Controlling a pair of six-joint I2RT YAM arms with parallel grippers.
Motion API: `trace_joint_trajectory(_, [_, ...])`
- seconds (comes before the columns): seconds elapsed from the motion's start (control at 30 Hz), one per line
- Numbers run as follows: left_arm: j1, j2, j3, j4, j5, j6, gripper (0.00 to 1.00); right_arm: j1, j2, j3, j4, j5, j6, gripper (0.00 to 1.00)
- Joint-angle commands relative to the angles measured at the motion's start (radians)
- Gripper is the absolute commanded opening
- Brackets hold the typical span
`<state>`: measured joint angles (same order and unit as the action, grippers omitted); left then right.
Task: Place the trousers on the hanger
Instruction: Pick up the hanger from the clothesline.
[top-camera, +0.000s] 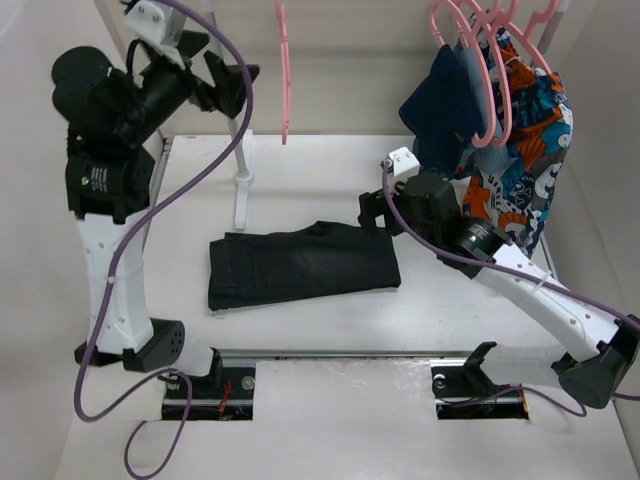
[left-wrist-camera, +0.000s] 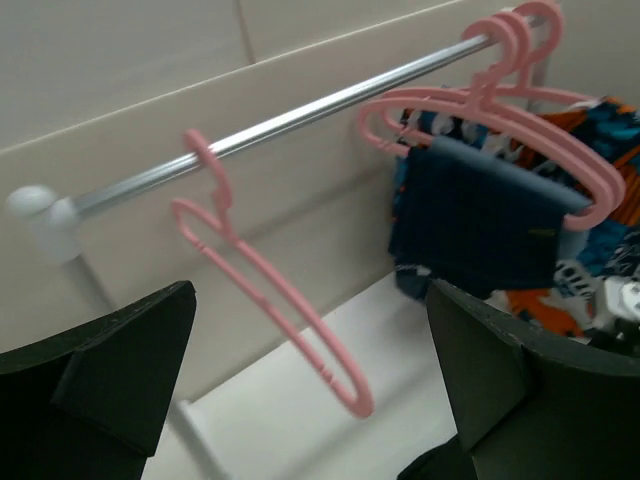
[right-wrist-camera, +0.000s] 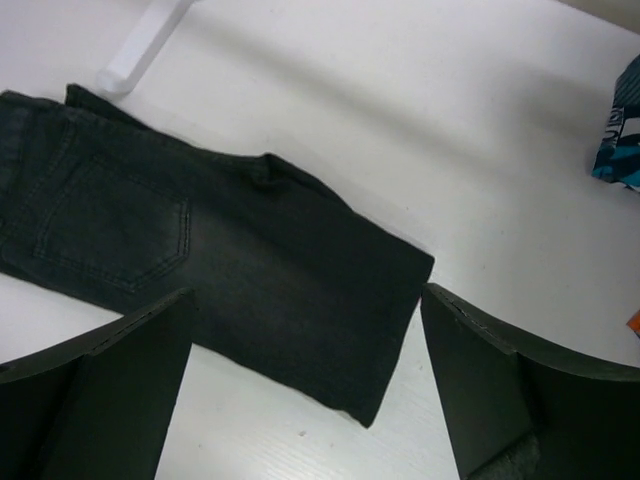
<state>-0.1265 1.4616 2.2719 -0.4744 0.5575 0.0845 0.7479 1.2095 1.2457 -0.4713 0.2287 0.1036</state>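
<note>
The black trousers (top-camera: 300, 265) lie folded flat on the white table, mid-table. In the right wrist view the trousers (right-wrist-camera: 250, 260) show a back pocket and a folded end between my fingers. The single pink hanger (top-camera: 285, 70) hangs empty on the rail at the back; it also shows in the left wrist view (left-wrist-camera: 270, 290). My left gripper (top-camera: 225, 75) is raised at the back left, open and empty, facing the hanger from close range (left-wrist-camera: 310, 400). My right gripper (top-camera: 375, 210) is open and empty, well above the trousers' right end (right-wrist-camera: 305, 390).
A metal rail (left-wrist-camera: 300, 115) runs along the back on a white post (top-camera: 240, 180). At its right end, bunched pink hangers (top-camera: 490, 60) carry a navy garment (top-camera: 440, 110) and an orange-blue patterned cloth (top-camera: 525, 160), close behind my right arm.
</note>
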Motion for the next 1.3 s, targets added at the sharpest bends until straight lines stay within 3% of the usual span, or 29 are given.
trace_joint_trajectory(0.0, [-0.07, 0.188, 0.028, 0.014, 0.004, -0.15, 0.99, 0.008, -0.065, -0.031, 0.02, 0.021, 0.016, 0.97])
trace_joint_trajectory(0.3, [-0.171, 0.347, 0.095, 0.025, -0.299, -0.129, 0.99, 0.018, -0.194, -0.115, -0.058, 0.072, 0.071, 0.97])
trace_joint_trajectory(0.47, [-0.18, 0.382, 0.066, 0.014, -0.314, -0.129, 0.99, 0.018, -0.217, -0.126, -0.085, 0.083, 0.081, 0.97])
trace_joint_trajectory(0.53, [-0.18, 0.382, 0.031, 0.005, -0.323, -0.129, 0.87, 0.018, -0.217, -0.126, -0.086, 0.093, 0.081, 0.97])
trace_joint_trajectory(0.57, [-0.18, 0.382, 0.018, 0.005, -0.323, -0.129, 0.69, 0.018, -0.217, -0.126, -0.096, 0.093, 0.081, 0.97])
trace_joint_trajectory(0.7, [-0.18, 0.373, -0.026, 0.005, -0.297, -0.12, 0.28, 0.018, -0.217, -0.126, -0.096, 0.093, 0.081, 0.97])
trace_joint_trajectory(0.83, [-0.18, 0.355, -0.038, -0.004, -0.306, -0.12, 0.0, 0.018, -0.217, -0.126, -0.096, 0.093, 0.09, 0.97])
trace_joint_trajectory(1.27, [-0.242, 0.12, -0.037, -0.064, -0.364, -0.015, 0.0, 0.067, -0.163, -0.083, -0.055, 0.046, 0.108, 0.97])
